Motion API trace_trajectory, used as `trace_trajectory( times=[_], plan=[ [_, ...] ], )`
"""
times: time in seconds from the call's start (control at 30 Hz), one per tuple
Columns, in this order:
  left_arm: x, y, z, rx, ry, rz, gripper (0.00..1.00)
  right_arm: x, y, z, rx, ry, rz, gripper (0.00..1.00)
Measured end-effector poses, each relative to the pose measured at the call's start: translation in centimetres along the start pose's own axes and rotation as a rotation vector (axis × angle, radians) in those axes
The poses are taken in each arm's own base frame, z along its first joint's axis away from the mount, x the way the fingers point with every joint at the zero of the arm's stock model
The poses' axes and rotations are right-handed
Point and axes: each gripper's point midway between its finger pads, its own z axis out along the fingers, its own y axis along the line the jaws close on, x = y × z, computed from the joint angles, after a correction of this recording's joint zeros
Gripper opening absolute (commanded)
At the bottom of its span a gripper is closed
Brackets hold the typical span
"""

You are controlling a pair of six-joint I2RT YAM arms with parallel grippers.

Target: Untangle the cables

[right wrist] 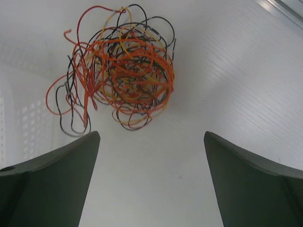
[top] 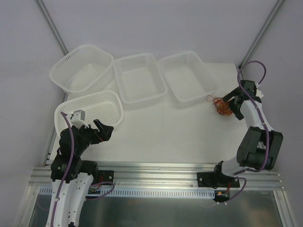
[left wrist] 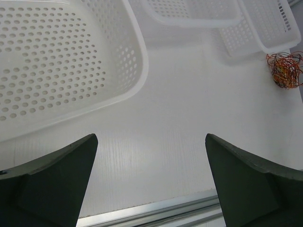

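The cables (top: 221, 106) are a tangled ball of thin red, orange, yellow and black wires lying on the white table at the right. The ball also shows in the right wrist view (right wrist: 124, 71) and far off in the left wrist view (left wrist: 284, 69). My right gripper (top: 234, 100) is open and empty, just right of the ball, with the wires a little beyond its fingertips (right wrist: 75, 156). My left gripper (top: 105, 128) is open and empty at the near left, over bare table beside a basket.
Four white perforated baskets stand on the table: one by the left gripper (top: 113, 101), and three in a row at the back (top: 61, 71), (top: 124, 64), (top: 201, 66). The right-hand one sits next to the wire ball. A metal rail (top: 156, 170) runs along the near edge.
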Motion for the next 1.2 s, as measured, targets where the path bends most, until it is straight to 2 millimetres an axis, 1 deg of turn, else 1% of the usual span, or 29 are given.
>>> trace_trajectory(
  times=[0.17, 0.27, 0.37, 0.4, 0.43, 0.47, 0.57, 0.6, 0.63, 0.67, 0.73, 0.77, 0.83, 0.93, 1.0, 1.1, 1.2],
  plan=[
    [0.0, 0.0, 0.0, 0.004, 0.001, 0.006, 0.99, 0.3, 1.1, 5.3, 0.031, 0.066, 0.058, 0.97],
    [-0.2, 0.0, -0.1, 0.005, -0.013, 0.01, 0.99, 0.8, 1.6, 7.6, 0.036, 0.098, 0.079, 0.99],
    [-0.2, 0.0, -0.1, 0.006, -0.013, 0.011, 0.99, 1.8, 1.3, 9.0, 0.054, 0.132, 0.085, 0.9],
    [-0.2, 0.0, -0.1, 0.006, -0.013, 0.011, 0.99, 2.0, 1.2, 9.2, 0.056, 0.14, 0.086, 0.8],
    [-0.1, 0.0, -0.1, 0.006, -0.012, 0.011, 0.99, 2.2, 1.2, 9.4, 0.056, 0.146, 0.085, 0.73],
    [-0.1, 0.0, -0.1, 0.005, -0.011, 0.011, 0.99, 2.3, 1.2, 9.5, 0.055, 0.152, 0.089, 0.58],
    [-0.1, 0.1, 0.0, 0.005, -0.01, 0.01, 0.99, 2.4, 1.0, 9.6, 0.055, 0.155, 0.093, 0.39],
    [-0.1, 0.0, 0.0, 0.006, -0.01, 0.01, 0.99, 2.5, 0.8, 9.6, 0.057, 0.156, 0.091, 0.27],
    [-0.1, 0.0, 0.0, 0.008, -0.01, 0.011, 0.99, 2.8, 0.4, 9.6, 0.06, 0.159, 0.09, 0.22],
    [0.0, -0.1, 0.0, 0.013, -0.008, 0.011, 0.99, 3.3, 0.1, 9.4, 0.063, 0.166, 0.088, 0.12],
    [0.0, -0.2, 0.0, 0.023, -0.006, 0.012, 0.99, 4.3, -0.8, 8.8, 0.07, 0.181, 0.078, 0.03],
    [0.0, -0.3, 0.0, 0.027, -0.006, 0.012, 0.99, 4.8, -1.2, 8.3, 0.071, 0.188, 0.074, 0.01],
    [0.0, -0.4, 0.1, 0.035, -0.002, 0.012, 0.99, 5.8, -1.9, 6.9, 0.064, 0.199, 0.059, 0.01],
    [0.5, -0.8, 0.4, 0.059, 0.037, 0.01, 0.99, 7.7, -2.5, 4.1, 0.032, 0.209, -0.003, 0.01],
    [1.0, -0.9, 0.8, 0.068, 0.076, 0.004, 0.99, 9.0, -2.0, 2.1, -0.015, 0.215, -0.065, 0.01],
    [1.6, -1.3, 1.2, 0.089, 0.122, -0.001, 0.99, 11.0, -0.3, -1.3, -0.138, 0.217, -0.184, 0.01],
    [2.0, -1.9, 1.5, 0.132, 0.162, -0.002, 0.99, 13.5, 1.7, -4.9, -0.295, 0.235, -0.316, 0.01]
  ],
)
